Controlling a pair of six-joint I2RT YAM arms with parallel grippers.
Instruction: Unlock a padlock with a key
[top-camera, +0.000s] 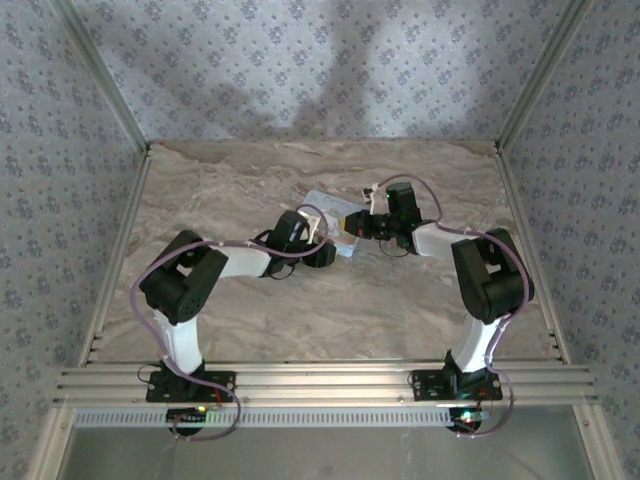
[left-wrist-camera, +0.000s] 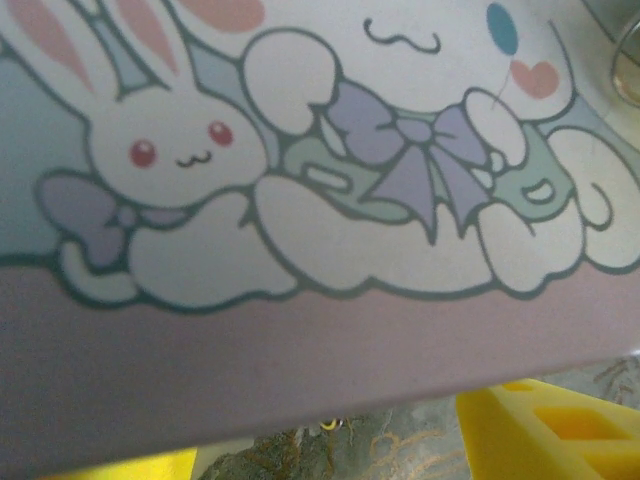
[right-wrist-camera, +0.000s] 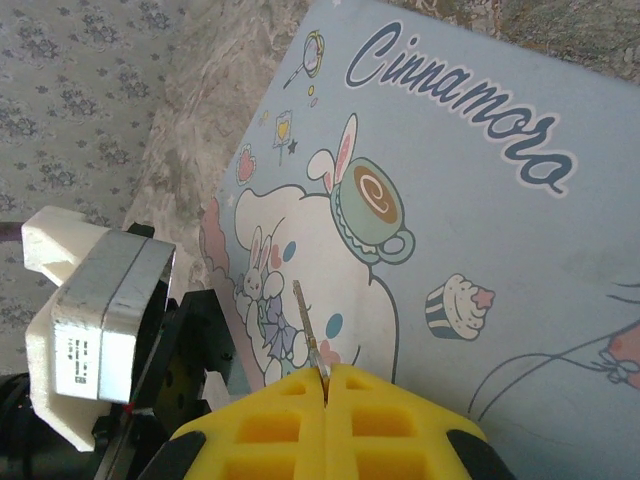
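Observation:
My right gripper (right-wrist-camera: 326, 385) is shut on a small metal key (right-wrist-camera: 306, 325). The key's thin blade sticks out past the yellow fingertips, over the cartoon-printed blue mat (right-wrist-camera: 480, 250). From above, both grippers meet at the mat: the left gripper (top-camera: 325, 248) by its near left edge and the right gripper (top-camera: 358, 232) over its middle. In the left wrist view the left gripper (left-wrist-camera: 330, 455) is open, its yellow fingers (left-wrist-camera: 545, 430) spread wide at the mat's pink border (left-wrist-camera: 300, 340). A curved bit of metal (left-wrist-camera: 626, 62) peeks in at the right edge; I cannot tell what it is. The padlock is hidden.
The marbled tabletop (top-camera: 300, 310) is fenced by aluminium rails and patterned walls. The left arm's black wrist and silver camera block (right-wrist-camera: 105, 310) sit close to the left of the key. Open tabletop lies in front of the mat.

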